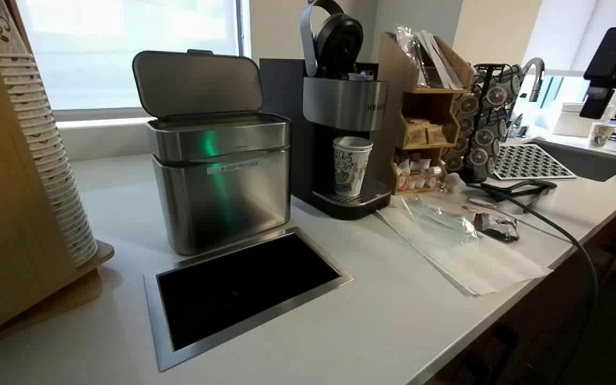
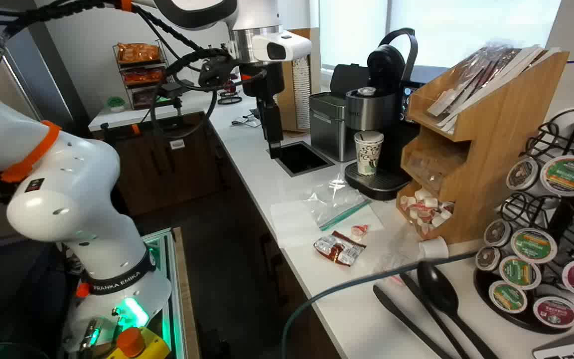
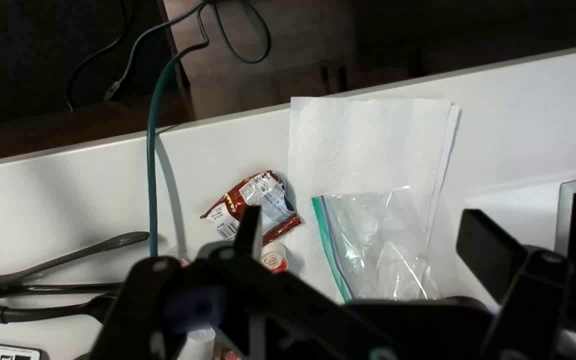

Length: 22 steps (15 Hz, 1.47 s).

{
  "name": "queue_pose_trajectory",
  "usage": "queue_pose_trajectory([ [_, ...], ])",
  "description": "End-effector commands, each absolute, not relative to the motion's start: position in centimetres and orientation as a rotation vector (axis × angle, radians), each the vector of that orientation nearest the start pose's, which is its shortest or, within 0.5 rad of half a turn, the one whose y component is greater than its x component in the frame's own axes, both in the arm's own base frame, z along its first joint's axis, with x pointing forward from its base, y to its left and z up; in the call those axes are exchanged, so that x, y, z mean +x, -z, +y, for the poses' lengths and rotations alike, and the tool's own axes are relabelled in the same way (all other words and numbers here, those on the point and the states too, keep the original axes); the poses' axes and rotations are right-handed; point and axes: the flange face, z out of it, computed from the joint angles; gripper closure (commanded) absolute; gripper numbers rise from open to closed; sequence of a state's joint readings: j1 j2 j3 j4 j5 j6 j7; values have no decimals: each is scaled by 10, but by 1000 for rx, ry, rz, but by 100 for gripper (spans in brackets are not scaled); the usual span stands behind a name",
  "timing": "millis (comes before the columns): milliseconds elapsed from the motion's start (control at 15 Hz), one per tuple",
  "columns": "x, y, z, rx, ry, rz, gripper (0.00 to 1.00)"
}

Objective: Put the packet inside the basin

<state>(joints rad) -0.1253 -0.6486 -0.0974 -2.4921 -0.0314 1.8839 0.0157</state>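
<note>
While our gripper [image 3: 363,231] is spread, the packet [image 3: 258,192] lies below. We judge it light and slippery, best pinched mid-body.

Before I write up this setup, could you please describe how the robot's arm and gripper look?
The Panda arm is glossy white and rounded, with an orange strap, a black band lettered FRANKA EMIKA and bundled black cables. The Robotiq gripper is black, with two blocky fingers.

A bright, wide rectangular window [image 1: 99,53] glows beyond your long, smooth white table [image 1: 383,299].
In an exterior view, you see low, dark-brown cabinets [image 2: 187,174] before a plain light-grey wall [image 2: 87,55], a dark, shadowed floor [image 2: 237,249] below.
</note>
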Motion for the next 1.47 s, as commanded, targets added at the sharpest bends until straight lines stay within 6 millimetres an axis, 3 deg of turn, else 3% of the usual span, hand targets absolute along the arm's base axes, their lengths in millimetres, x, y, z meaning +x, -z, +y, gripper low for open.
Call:
queue_pose_trajectory([
  [0, 350, -507, -85, -3099, 62, 327, 0],
  [800, 350, -507, -85, -3099, 62, 327, 0],
  [1133, 354, -445, -64, -3230, 67, 271, 0],
  [1400, 360, -385, -59, -3348, 80, 12, 0],
])
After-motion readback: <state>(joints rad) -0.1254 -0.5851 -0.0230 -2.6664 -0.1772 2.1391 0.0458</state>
